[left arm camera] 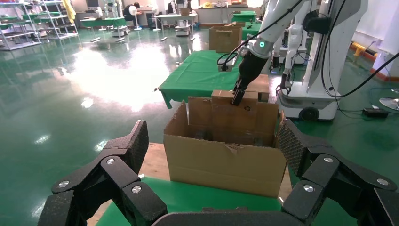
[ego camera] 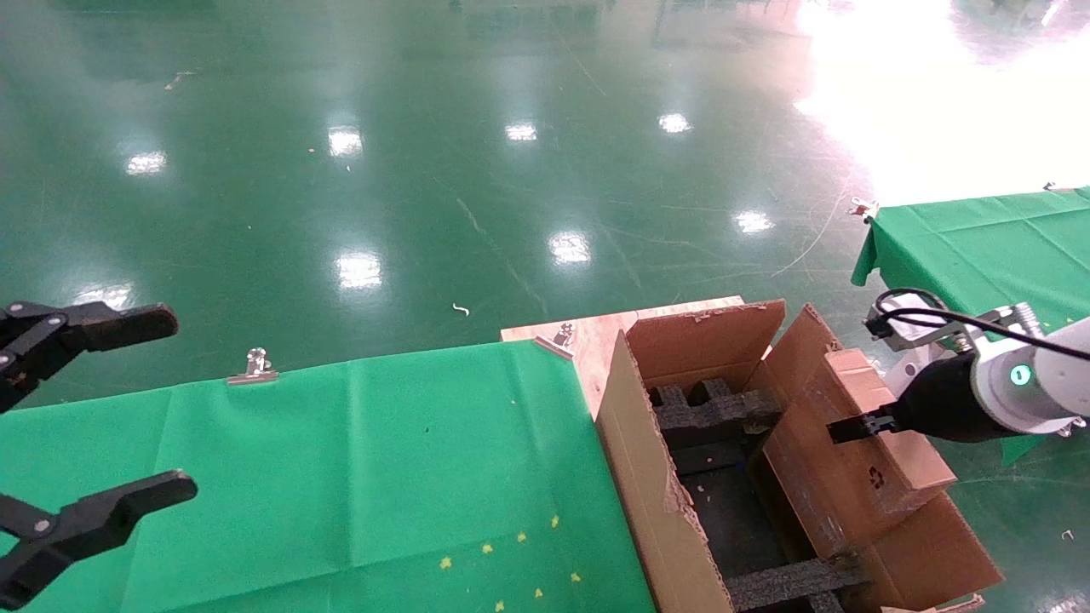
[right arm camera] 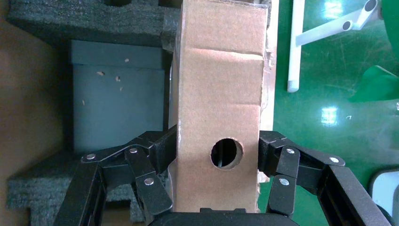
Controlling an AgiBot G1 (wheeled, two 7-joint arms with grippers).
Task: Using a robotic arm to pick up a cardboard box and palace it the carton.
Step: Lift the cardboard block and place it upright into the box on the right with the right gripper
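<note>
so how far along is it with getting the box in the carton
Pickup looks done: the right gripper is clamped on the cardboard box, held over the carton, at its right side. Left to do: lower it between the foam bars and release. The left gripper waits open over the green table.

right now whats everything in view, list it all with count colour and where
cardboard box: one, brown, held tilted over the carton's right side
carton: one, brown, flaps open, right of the near table
foam bars: several, black, inside the carton
near table cloth: one, green, clipped down
metal clips: two, silver, on the cloth's far edge
far table: one, green-covered, at the right
floor: green, glossy
right gripper: black, shut on the cardboard box
left gripper: black, open, idle at left
</note>
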